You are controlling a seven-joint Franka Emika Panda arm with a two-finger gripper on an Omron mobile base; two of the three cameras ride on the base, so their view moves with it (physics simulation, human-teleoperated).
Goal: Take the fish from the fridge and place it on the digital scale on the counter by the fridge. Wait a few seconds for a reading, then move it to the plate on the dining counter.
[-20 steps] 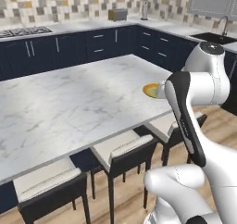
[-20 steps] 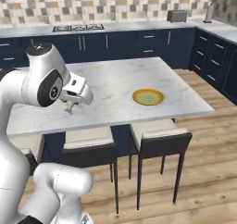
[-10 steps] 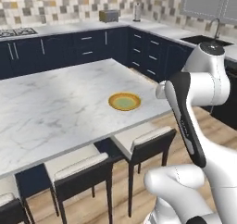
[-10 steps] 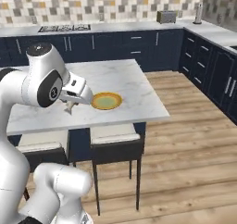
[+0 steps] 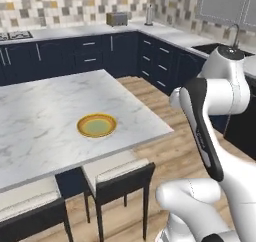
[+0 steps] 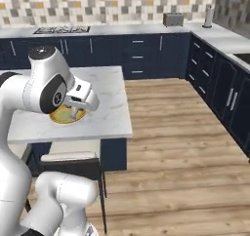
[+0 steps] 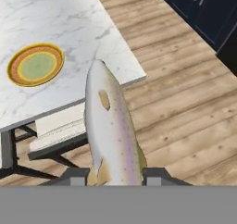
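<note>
Fish [image 7: 111, 126] clamped between the two fingertips at the bottom of the hand view, jaws closed on the middle of its body, body sticking out ahead over the stool [image 7: 60, 130] and the edge of the dining counter [image 7: 69, 24]. Being carried toward the plate [image 7: 36, 64], so probably on the last leg: scale step apparently behind, drop-off ahead. Gripper [image 6: 75, 114] hanging near the plate's near rim in the right base view, partly hidden by the arm.

Advising for the placement: bringing the hand further in over the marble before lowering, centring the fish's mid-body rather than the tail over the greenish middle, coming down low before releasing. Risk: long body overhanging the rim and tipping off, or dropping short onto the stool.

Plate [image 5: 97, 125] holding nothing, sitting near the counter's corner.
</note>
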